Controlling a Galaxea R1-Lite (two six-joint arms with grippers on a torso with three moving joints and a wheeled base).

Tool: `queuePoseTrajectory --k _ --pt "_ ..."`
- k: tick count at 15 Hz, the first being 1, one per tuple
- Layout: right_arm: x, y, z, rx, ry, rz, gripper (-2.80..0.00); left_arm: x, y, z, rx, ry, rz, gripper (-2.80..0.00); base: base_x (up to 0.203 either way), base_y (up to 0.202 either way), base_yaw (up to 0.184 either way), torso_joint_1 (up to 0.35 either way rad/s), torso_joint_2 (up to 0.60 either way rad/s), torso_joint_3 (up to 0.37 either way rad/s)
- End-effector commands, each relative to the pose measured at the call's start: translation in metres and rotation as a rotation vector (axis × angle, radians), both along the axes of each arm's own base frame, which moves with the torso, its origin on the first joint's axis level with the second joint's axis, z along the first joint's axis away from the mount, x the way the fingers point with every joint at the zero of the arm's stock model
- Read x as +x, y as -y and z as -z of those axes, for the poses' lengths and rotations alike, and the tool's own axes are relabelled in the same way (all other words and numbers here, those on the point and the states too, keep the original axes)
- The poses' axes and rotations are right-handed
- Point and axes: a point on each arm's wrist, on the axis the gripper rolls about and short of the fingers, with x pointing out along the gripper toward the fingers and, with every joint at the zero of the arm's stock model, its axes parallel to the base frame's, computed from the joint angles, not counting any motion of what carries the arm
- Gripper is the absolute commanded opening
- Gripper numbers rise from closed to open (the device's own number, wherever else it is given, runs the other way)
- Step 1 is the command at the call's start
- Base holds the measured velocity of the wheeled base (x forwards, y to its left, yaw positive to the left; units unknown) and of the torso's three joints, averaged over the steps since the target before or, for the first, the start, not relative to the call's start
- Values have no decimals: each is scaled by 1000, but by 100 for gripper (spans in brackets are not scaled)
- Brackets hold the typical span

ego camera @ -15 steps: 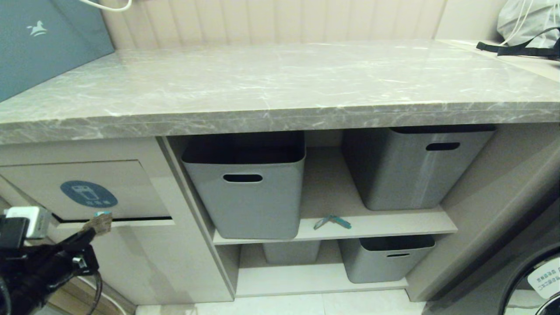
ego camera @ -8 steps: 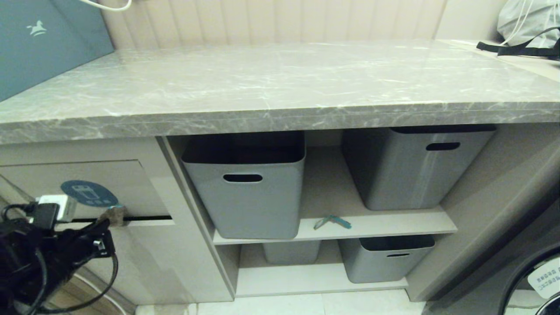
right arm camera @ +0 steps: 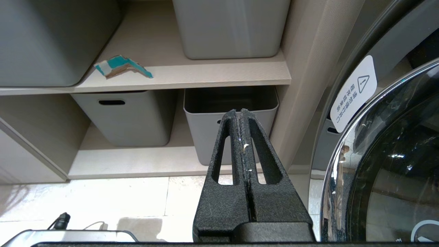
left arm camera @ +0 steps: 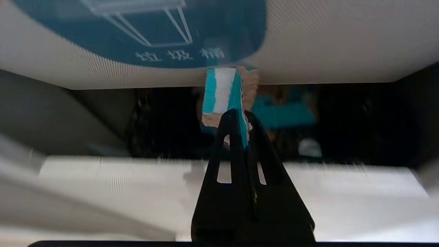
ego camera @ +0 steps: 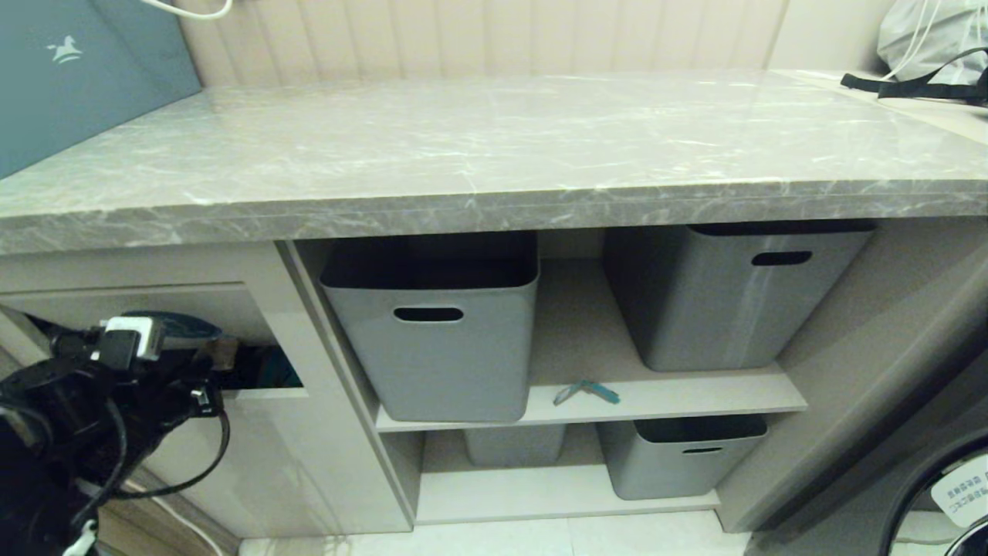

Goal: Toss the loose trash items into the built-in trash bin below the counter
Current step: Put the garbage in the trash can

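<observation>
Even, soft light on the counter; the left wrist view is motion-blurred.

R gripper shut, teal scrap on shelf, grey tubs

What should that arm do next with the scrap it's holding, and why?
Probably open the left gripper and drop the wrapper strip. Its tip is already pushing the bin flap inward, and the dark opening lies right ahead, so the strip should fall inside.

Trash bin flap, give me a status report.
Left end effector shut on wrapper strip, pushing bin flap inward. Right end effector shut, empty. Second strip on shelf. Nothing blocking.
</observation>
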Motion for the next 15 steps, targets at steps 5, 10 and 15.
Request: queuePoseTrajectory --k 5,10,15 --pt "0 0 0 0 0 0 -280 21 -5 6 17 19 1 -280 0 0 0 0 0 0" --pt "0 0 0 0 -1 0 -280 29 -6 5 26 38 2 -280 0 0 0 0 0 0" --pt "0 0 0 0 0 0 -280 28 -7 4 28 41 1 -280 0 0 0 0 0 0"
